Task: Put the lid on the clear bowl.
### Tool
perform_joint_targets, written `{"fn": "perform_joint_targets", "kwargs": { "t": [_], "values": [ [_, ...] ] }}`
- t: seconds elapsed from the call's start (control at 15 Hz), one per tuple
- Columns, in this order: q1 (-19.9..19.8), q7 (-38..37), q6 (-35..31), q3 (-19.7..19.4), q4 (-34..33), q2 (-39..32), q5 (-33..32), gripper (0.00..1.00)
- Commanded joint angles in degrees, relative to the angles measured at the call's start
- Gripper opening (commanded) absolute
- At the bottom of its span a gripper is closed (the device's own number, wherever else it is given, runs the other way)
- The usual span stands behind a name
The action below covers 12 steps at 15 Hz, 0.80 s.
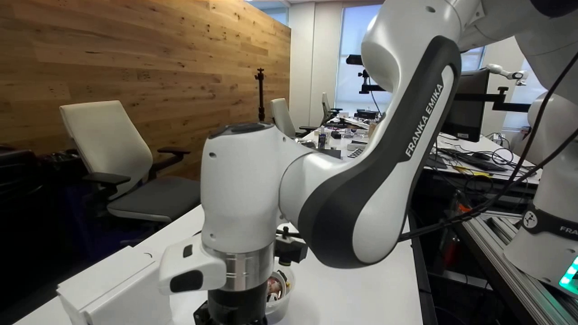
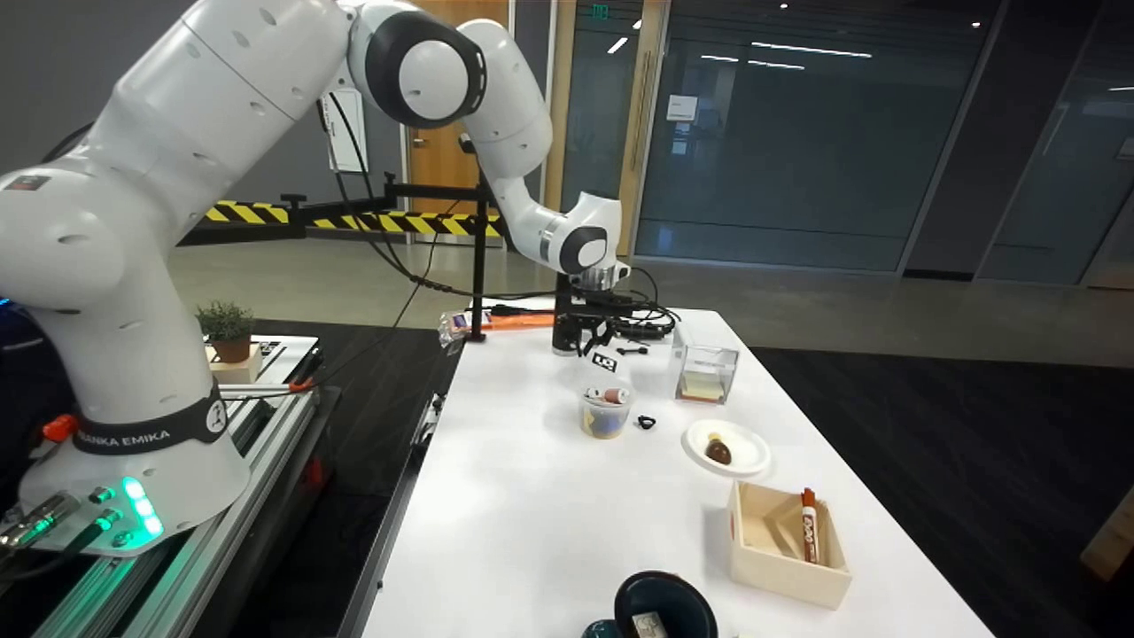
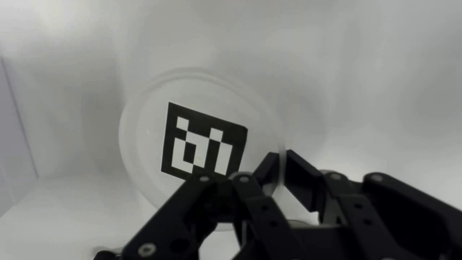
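So the arm (image 2: pixel 235 75) is stretched over the table (image 2: pixel 532 532), bent at elbow, w/ gripper (image 3: pixel 282 160) aimed down & pinching edge of lid (image 3: pixel 203 141) nr clear bowl (image 2: pixel 605 414).

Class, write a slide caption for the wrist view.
End effector gripping the edge of a round lid with black-and-white markings.

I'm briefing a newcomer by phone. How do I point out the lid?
Follow the big white arm down to its claw. The lid is the round piece it grips, set apart from the bowl nearby by its black-and-white square.
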<state>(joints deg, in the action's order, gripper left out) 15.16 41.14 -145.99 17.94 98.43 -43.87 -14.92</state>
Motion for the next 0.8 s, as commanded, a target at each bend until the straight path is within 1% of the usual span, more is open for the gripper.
{"fn": "perform_joint_targets", "kwargs": {
  "t": [0.0,0.2,0.4,0.73],
  "values": [
    [0.70,-2.37,1.37,-1.29,2.88,4.86,-0.86,0.03],
    [1.42,-4.55,2.28,-2.40,4.92,7.93,-1.27,0.03],
    [2.04,-7.43,1.53,-3.27,7.18,10.93,-1.71,0.03],
    [2.43,-13.90,0.74,-4.92,12.36,16.38,-2.82,0.03]
  ]
}}
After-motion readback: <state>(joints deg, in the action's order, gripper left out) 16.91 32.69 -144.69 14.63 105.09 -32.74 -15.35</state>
